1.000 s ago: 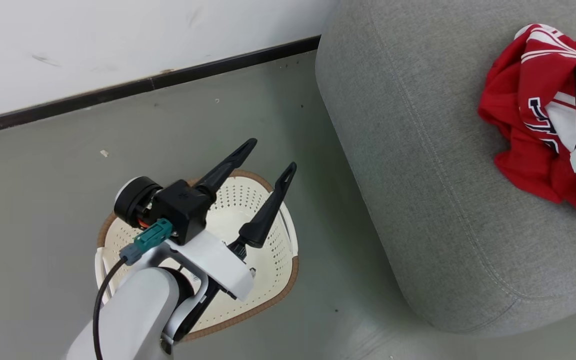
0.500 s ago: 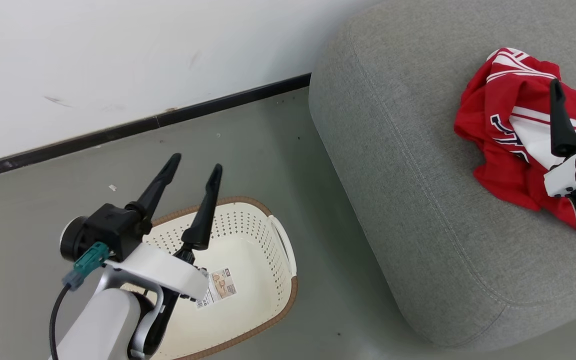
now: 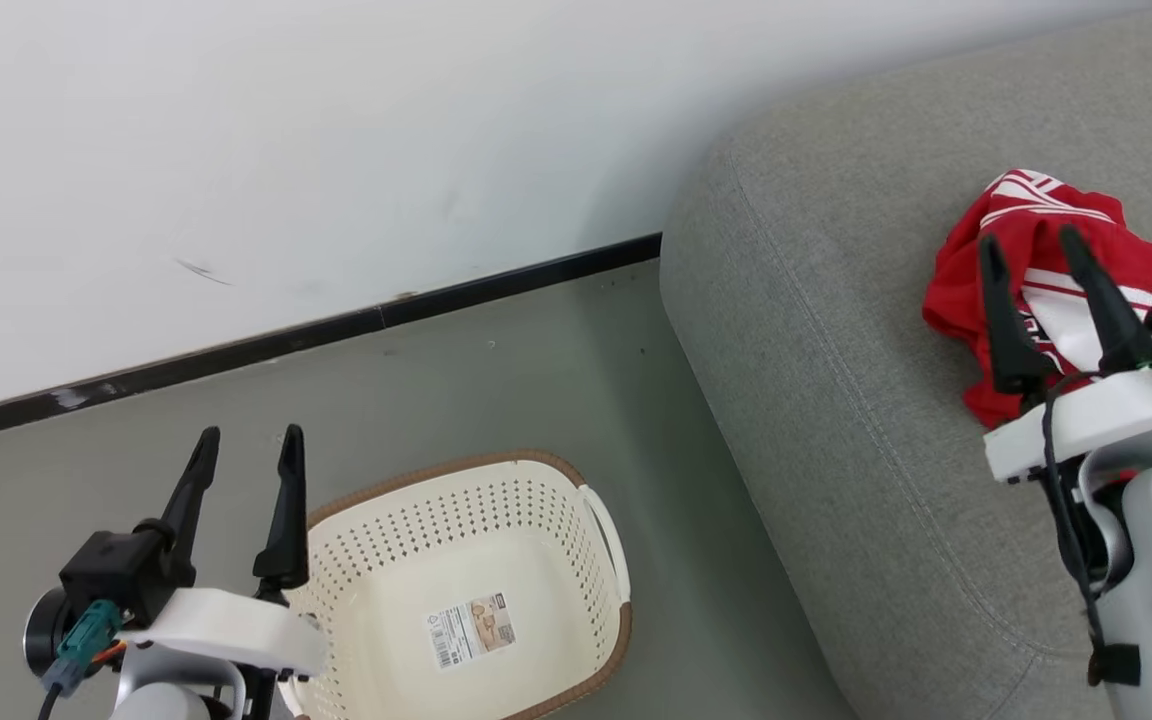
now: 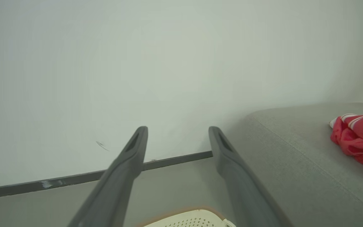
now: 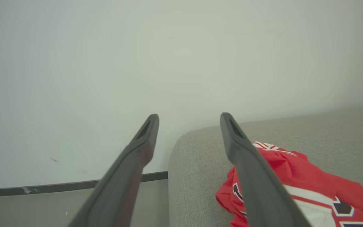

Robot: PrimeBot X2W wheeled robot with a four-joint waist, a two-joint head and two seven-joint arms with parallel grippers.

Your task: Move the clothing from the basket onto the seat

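Left gripper point(image 3: 249, 440), right gripper point(image 3: 1028, 245): both held with fingers spread, nothing gripped.
Clothing point(image 3: 1136, 265) is heaped on the seat point(image 3: 836, 350) by the right gripper; the basket point(image 3: 576, 560) is set on the floor point(image 3: 436, 400).

Floor of basket point(image 3: 496, 500): paper label point(image 3: 470, 630), barcode at one end, small picture beside it, print too small to read. On clothing point(image 5: 298, 171): dark navy white-edged characters, creased and partly hidden by folds; none legible.
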